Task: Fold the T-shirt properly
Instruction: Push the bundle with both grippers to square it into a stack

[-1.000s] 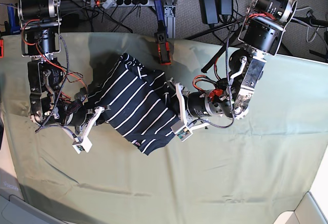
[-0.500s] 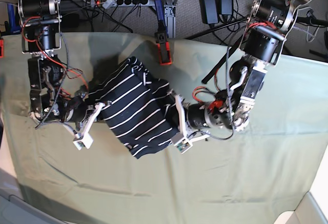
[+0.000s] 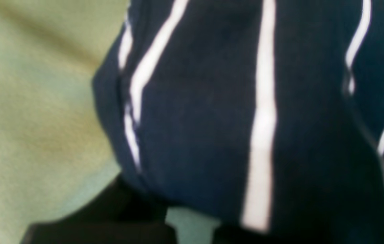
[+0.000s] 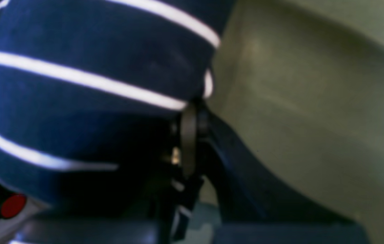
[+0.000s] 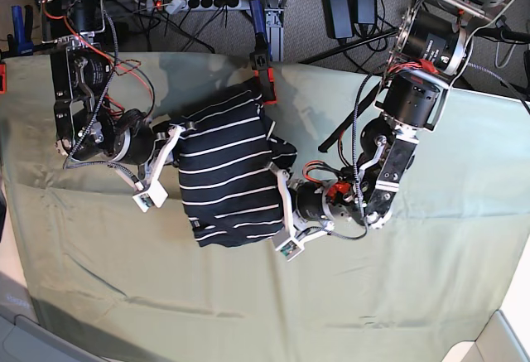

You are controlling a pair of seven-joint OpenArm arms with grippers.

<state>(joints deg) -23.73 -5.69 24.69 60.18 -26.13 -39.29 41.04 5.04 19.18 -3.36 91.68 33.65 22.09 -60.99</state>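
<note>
The T-shirt (image 5: pixel 228 171), dark navy with thin white stripes, is held up as a folded bundle over the middle of the table, its stripes running almost across the base view. My right gripper (image 5: pixel 175 142) is shut on the bundle's left edge. My left gripper (image 5: pixel 277 181) is shut on its right edge. In the right wrist view the T-shirt (image 4: pixel 77 84) bunches over a dark finger (image 4: pixel 188 135). The T-shirt (image 3: pixel 212 118) fills the left wrist view and hides the fingertips.
An olive-green table cloth (image 5: pixel 397 296) covers the whole table, with wrinkles near the front left. A red clamp (image 5: pixel 263 76) sits at the back edge just behind the shirt. A power strip and cables (image 5: pixel 190 2) lie beyond the table.
Both arms have turned the bundle clockwise, so the stripes went from diagonal to nearly level. The right gripper rose toward the back; the left gripper end dropped toward the front.
</note>
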